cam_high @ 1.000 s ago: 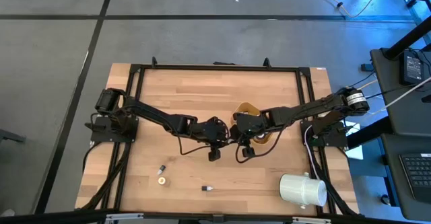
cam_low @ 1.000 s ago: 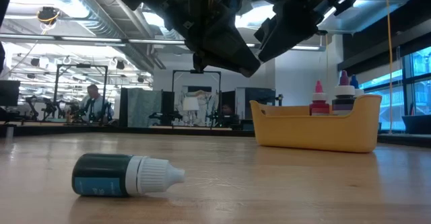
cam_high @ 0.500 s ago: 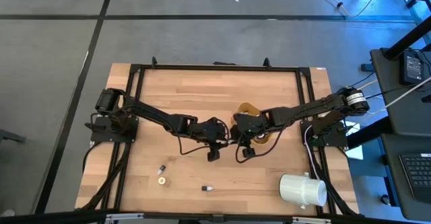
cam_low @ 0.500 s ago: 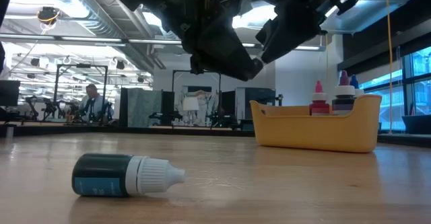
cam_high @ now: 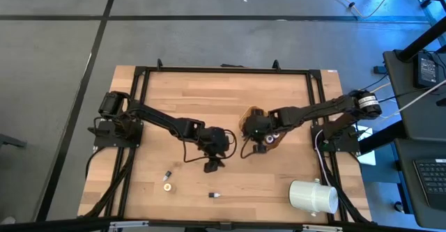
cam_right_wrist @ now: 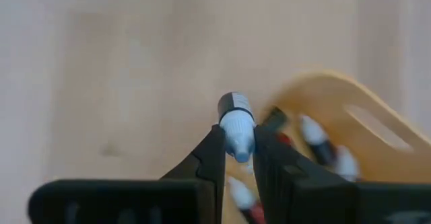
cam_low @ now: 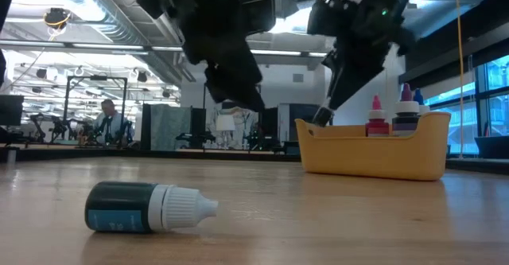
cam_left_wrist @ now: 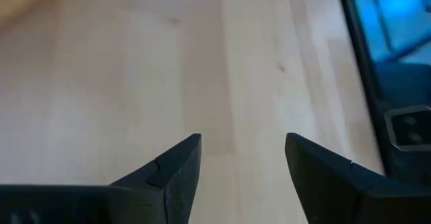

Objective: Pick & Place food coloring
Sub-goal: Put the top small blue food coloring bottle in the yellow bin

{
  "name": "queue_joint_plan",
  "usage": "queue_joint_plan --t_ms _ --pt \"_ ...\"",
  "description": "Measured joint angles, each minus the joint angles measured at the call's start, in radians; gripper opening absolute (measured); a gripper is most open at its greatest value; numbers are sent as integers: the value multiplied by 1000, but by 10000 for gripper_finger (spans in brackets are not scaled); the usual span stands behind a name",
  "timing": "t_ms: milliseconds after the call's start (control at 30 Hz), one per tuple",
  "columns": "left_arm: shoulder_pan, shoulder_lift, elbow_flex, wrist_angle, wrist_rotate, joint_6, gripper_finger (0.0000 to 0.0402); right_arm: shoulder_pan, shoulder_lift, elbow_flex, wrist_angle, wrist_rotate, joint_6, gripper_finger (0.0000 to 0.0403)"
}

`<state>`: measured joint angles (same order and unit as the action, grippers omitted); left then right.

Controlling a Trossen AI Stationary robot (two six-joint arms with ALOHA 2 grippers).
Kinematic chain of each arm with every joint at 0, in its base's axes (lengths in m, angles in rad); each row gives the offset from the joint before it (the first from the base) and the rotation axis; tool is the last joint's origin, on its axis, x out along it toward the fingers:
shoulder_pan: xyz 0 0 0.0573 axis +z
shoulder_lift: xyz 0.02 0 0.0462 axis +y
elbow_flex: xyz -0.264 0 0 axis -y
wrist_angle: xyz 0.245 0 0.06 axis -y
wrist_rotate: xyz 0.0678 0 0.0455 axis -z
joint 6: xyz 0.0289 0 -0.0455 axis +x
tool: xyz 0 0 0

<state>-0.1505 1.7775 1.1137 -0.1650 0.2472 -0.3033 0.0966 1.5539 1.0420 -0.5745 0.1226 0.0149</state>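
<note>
My right gripper (cam_right_wrist: pixel 237 143) is shut on a tiny food coloring bottle (cam_right_wrist: pixel 235 120) with a dark body and a pale cap, above the near rim of the yellow-orange bowl (cam_right_wrist: pixel 350 109). It also shows in the high view (cam_high: pixel 258 147). The bowl (cam_low: pixel 374 153) holds several small bottles (cam_low: pixel 376 115). My left gripper (cam_left_wrist: pixel 242 163) is open and empty over bare wood, left of the bowl in the high view (cam_high: pixel 211 164). Two tiny bottles (cam_high: pixel 167 174) (cam_high: pixel 167 187) (cam_high: pixel 214 194) lie on their sides near the table's front. One lies in the low view (cam_low: pixel 147 207). My right gripper pinches the bottle's pale cap (cam_right_wrist: pixel 237 135) between its two fingertips. The dark body (cam_right_wrist: pixel 233 103) sticks out beyond the fingertips. The bottle is lifted clear of the table and the bowl.
A big white cylinder (cam_high: pixel 313 196) lies at the table's front right corner. The black frame rail (cam_high: pixel 223 70) runs around the wooden table. People and equipment show in the room behind the table in the low view.
The two grippers, close together a second ago, have drawn apart. My left gripper has gone toward the table's left and near edge. My right gripper has gone toward the far edge, onto the bowl, and has tipped steeper.
</note>
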Motion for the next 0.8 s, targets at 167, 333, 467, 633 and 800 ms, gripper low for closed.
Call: queue_joint_plan --t_ms 167,333,467,633,800 --pt "-15 0 0 -39 39 -13 208 -66 3 0 -37 71 11 63" --pt "-47 0 0 -59 16 -9 210 -127 40 0 -35 71 46 64" --pt "-84 0 0 -42 7 22 208 -155 91 0 -38 71 55 64" --pt "-148 0 0 -40 -106 63 209 -173 145 0 -38 69 56 66" --pt "-202 0 0 -41 -187 56 206 -173 174 -1 -35 69 56 80"
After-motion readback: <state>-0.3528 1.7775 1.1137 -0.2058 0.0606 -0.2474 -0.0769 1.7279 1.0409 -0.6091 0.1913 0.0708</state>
